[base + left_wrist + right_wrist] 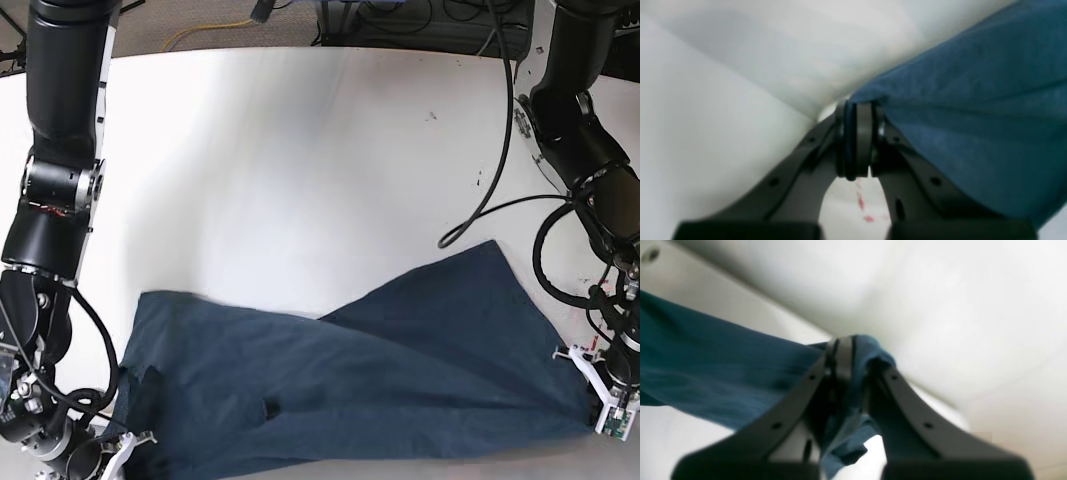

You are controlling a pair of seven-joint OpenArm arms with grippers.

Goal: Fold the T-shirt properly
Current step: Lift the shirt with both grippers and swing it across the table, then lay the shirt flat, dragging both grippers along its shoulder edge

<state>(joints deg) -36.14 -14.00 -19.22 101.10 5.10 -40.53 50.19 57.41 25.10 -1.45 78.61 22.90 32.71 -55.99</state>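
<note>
The dark navy-teal T-shirt (pixel 380 380) is held up stretched and creased, well above the near part of the white table (pixel 300 180). At its right end my left gripper (pixel 588 398) is shut on the cloth. In the left wrist view, that left gripper (pixel 857 108) pinches a thin edge of the T-shirt (pixel 973 100), which spreads away to the right. My right gripper (pixel 128 447) is shut on the shirt's left end. Seen from the right wrist, the right gripper (pixel 850 346) clamps a bunched fold of the T-shirt (pixel 706 373), and the rest trails left.
A black cable (pixel 480 210) hangs from the left arm and loops over the table at the right. The table's front edge runs just below the shirt. Small red marks (pixel 862 203) show on the table under the left gripper. More cables lie beyond the table's far edge.
</note>
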